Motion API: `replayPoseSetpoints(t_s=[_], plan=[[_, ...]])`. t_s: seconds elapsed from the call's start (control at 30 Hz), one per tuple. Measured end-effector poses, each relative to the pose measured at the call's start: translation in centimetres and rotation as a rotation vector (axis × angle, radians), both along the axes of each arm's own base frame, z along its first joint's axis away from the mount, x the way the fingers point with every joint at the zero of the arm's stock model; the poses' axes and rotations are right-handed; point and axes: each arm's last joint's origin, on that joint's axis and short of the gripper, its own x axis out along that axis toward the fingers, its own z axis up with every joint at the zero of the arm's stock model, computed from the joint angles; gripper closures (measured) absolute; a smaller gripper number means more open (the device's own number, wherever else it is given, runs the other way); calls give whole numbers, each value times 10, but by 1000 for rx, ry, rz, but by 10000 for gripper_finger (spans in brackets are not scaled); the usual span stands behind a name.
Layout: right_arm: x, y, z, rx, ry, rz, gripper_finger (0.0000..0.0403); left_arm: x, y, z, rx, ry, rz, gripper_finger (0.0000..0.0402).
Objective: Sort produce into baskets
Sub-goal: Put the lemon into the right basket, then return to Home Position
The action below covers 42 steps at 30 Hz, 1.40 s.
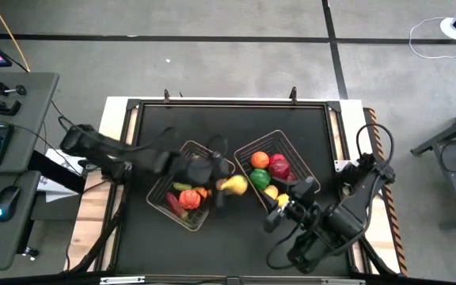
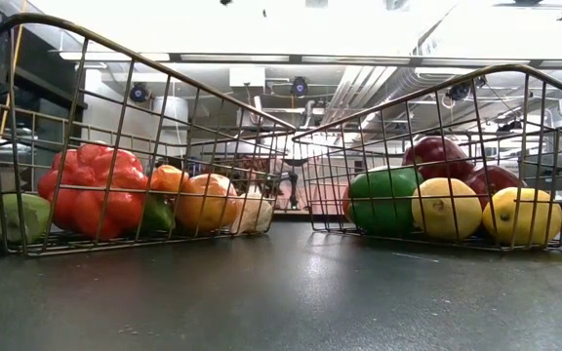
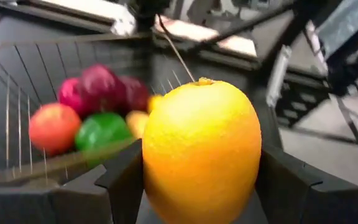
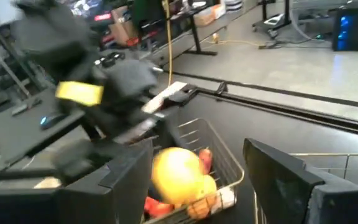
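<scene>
Now your left pincer (image 3: 197, 193) pinches a pear (image 3: 201, 149) over the dark tabletop (image 1: 236, 127); right pincer (image 4: 197, 180) is spread.

Overhead ceiling lights, bright and blown out at the top of the low view. Dark surface (image 2: 291, 292) carries a soft sheen from them. Left arm (image 1: 125, 158) smeared with motion blur in high and right wrist views. Yellow fruit (image 3: 201, 149) soft-focused close to the lens; basket (image 3: 17, 106) behind blurred.
</scene>
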Motion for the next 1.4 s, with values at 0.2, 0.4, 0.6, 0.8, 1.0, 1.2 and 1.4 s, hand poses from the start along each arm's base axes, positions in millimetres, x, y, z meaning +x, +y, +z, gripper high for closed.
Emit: replayPoseSetpoints(t_s=[0.2,0.4,0.6,0.8,1.0,1.2,1.4], plan=[[7,-9,1,-31,-35,-44,158,48,45,-26,-18,-60,-7,164],[15,-20,1,-14,-54,-92,158,84,81,-58,-37,-123,8,163],[26,-35,1,6,-70,-153,158,90,112,-72,-90,-84,47,151],[34,-48,1,10,-72,-196,158,88,129,-70,-61,-93,111,142],[40,-57,1,11,-68,-227,158,88,139,-70,-73,-95,125,141],[45,-67,1,7,-58,-257,158,88,144,-69,-87,-109,73,107],[37,-80,13,1,-35,-257,158,88,142,-68,-102,-109,31,43]])
